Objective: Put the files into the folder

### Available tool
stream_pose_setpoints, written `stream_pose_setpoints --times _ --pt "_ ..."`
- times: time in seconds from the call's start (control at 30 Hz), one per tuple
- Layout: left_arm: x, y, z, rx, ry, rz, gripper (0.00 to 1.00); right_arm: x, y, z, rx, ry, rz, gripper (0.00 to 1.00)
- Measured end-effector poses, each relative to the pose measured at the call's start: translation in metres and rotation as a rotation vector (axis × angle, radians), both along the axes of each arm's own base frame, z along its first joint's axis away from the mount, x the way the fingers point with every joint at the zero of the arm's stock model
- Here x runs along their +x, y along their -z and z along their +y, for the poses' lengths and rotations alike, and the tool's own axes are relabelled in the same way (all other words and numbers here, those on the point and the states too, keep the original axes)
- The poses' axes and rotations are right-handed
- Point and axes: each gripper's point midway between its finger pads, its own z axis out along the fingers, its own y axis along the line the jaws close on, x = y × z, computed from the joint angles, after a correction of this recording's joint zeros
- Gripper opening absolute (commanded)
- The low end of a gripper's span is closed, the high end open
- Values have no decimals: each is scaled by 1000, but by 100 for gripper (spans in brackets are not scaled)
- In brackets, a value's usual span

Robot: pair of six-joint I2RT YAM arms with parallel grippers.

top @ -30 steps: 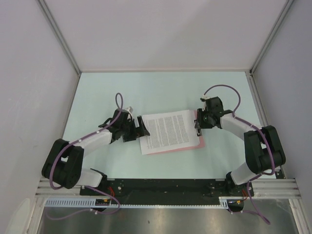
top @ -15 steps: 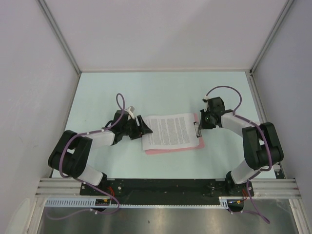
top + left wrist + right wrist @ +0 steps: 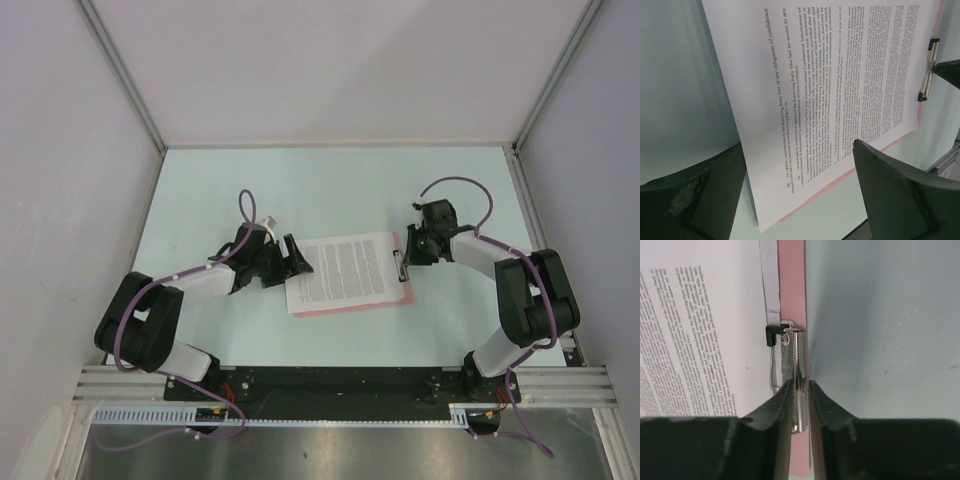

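Jaws pinching the metal clip at pink folder edge, printed files alongside

I see pale mint table; white walls around table on three sides; slotted metal rail along table's near edge.

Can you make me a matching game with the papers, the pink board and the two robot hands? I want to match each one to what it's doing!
Column 1
1. files
2. pink clipboard
3. left end effector
4. right end effector

Column 2
A. shut on the metal clip
B. lying flat under the sheets
C. white with black print, lying on top
D. open, at the paper's edge farthest from the clip

Pairs: 1-C, 2-B, 3-D, 4-A
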Motion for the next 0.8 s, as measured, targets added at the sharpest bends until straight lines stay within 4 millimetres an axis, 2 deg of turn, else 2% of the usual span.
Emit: stream_pose_setpoints --times 0.07,0.17,0.27,0.5,0.8 --pt "-1 0 1 27 -1 3 92 -3 1 2 -8 0 7 44" --pt "-4 2 3 68 1 6 92 -7 2 6 -31 3 13 54" --pt "-5 2 3 90 3 6 92 -10 0 7 -53 16 10 56" --pt "-7 3 0 113 8 -2 92 -14 -1 14 -75 23 5 56" --pt "-9 4 -3 125 17 -8 92 -11 7 21 -125 33 -21 42"
